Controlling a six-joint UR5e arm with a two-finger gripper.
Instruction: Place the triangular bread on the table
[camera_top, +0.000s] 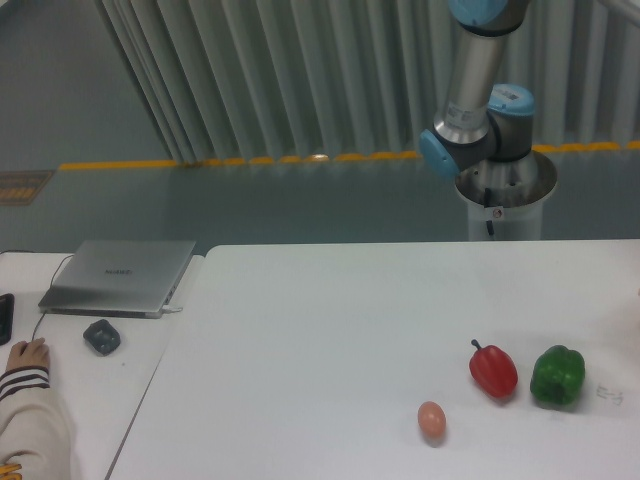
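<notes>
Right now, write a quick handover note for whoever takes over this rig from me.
Claw: out of frame; only the arm's base and lower joints show behind the table, so its state is unknown.
Triangular bread: not visible anywhere in this view; whether the claw holds it cannot be told.
Table: carries a tan egg, a red pepper and a green pepper, all near the front right.
Done: no bread on the table yet.
Left: find the bread and set it on a bare part of the table.
</notes>
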